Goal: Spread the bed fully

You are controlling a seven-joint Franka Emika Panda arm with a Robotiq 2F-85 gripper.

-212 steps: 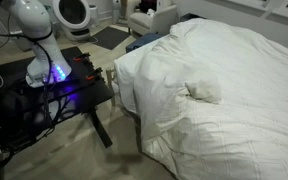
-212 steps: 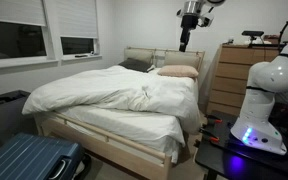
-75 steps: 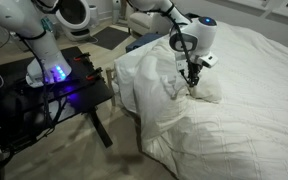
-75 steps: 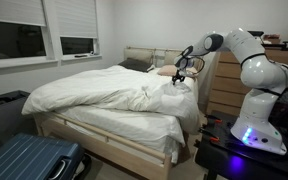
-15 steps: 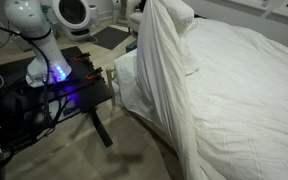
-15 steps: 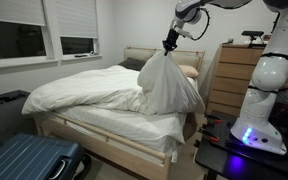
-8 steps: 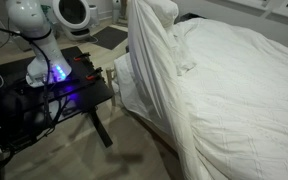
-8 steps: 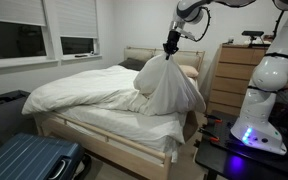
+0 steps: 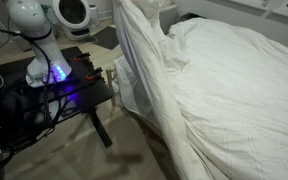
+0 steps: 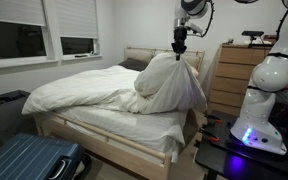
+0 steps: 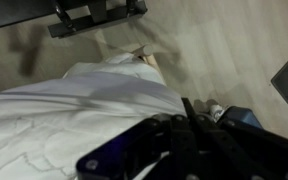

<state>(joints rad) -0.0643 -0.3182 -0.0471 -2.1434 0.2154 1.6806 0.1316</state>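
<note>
The bed point(image 10: 84, 95) is wide and covered by a white quilted duvet point(image 9: 234, 90). In an exterior view my gripper point(image 10: 179, 48) hangs high over the bed's side by the dresser. It is shut on a pinched peak of the duvet, and the lifted cloth point(image 10: 170, 85) drapes down from it in a tent. The raised fold point(image 9: 139, 40) runs out of the top of the picture, so the gripper is hidden there. In the wrist view the dark fingers point(image 11: 187, 104) are pressed together, with white duvet point(image 11: 54, 110) on the left.
A black table with blue lights point(image 9: 59, 80) and my white base point(image 10: 259, 110) stand beside the bed. A wooden dresser point(image 10: 234, 70) stands by the head of the bed. A blue suitcase point(image 10: 29, 160) lies on the floor at the bed's foot. Pillows point(image 10: 139, 64) lean on the headboard.
My gripper has closed on the duvet and lifted it. A tent of cloth now hangs from the gripper.
</note>
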